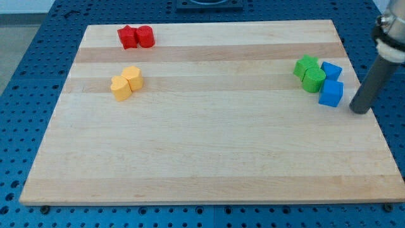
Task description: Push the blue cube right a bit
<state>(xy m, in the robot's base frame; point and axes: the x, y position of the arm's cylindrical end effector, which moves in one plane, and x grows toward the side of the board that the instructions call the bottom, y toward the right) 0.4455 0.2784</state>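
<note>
A blue cube sits near the board's right edge. A second blue block lies just above it. Two green blocks touch the blue ones on their left. My tip is at the lower end of the dark rod, just right of the blue cube and slightly below it, a small gap apart, near the board's right edge.
A red star-like block and a red round block sit at the top left. Two yellow blocks lie below them. The wooden board rests on a blue perforated table.
</note>
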